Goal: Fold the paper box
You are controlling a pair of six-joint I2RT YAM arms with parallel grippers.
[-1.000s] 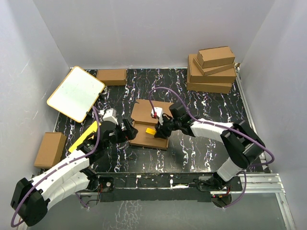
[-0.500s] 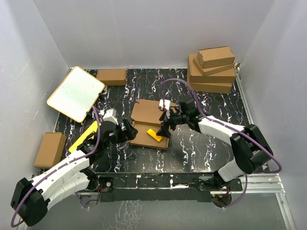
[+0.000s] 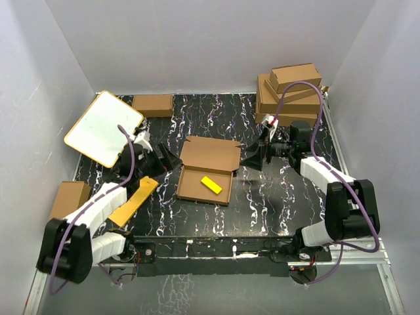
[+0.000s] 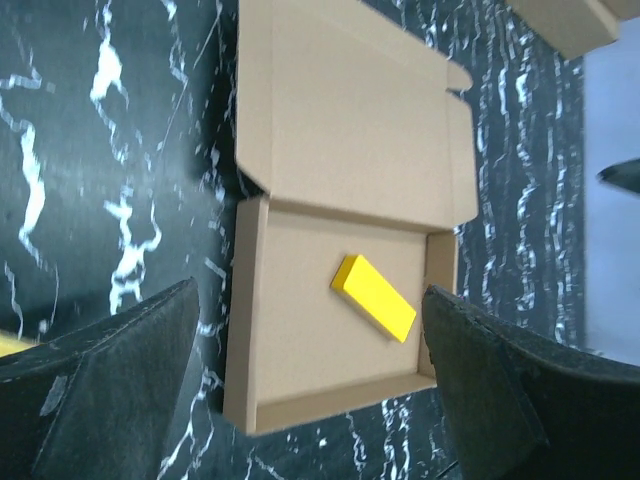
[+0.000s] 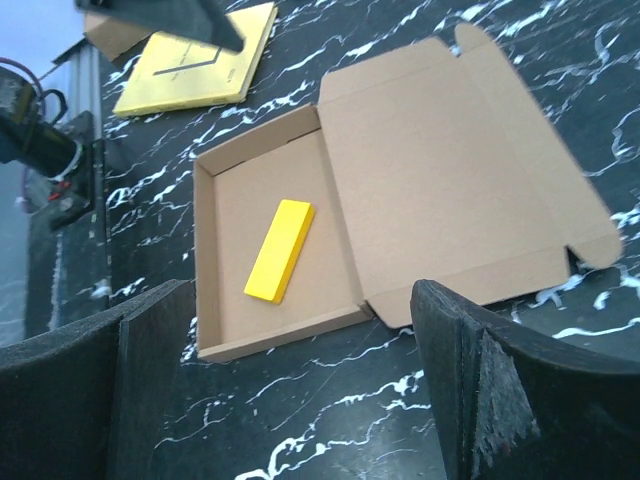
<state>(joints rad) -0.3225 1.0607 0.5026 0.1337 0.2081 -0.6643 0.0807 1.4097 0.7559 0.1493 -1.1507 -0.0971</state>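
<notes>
Mid-table, the box [image 3: 205, 172] lies open, with both grippers spread wide and empty.

It's plain brown corrugated cardboard: a shallow rectangular tray with low upright walls, its lid flap laid flat on the far side, small tabs at the lid's corners. A slim yellow block [image 3: 210, 184] rests aslant on the tray floor. The left gripper [image 3: 172, 159] hangs just off the box's left side and the right gripper [image 3: 250, 159] off its right, rough black fingers far apart, touching nothing. Underneath is the table [image 3: 275, 197], black with white marble veins. A flat yellow card [image 3: 134, 200] with black lines lies beside the left arm. At back left is a white board [image 3: 104, 128] with an orange rim, and at back right a stack [image 3: 289, 98] of brown boxes.
</notes>
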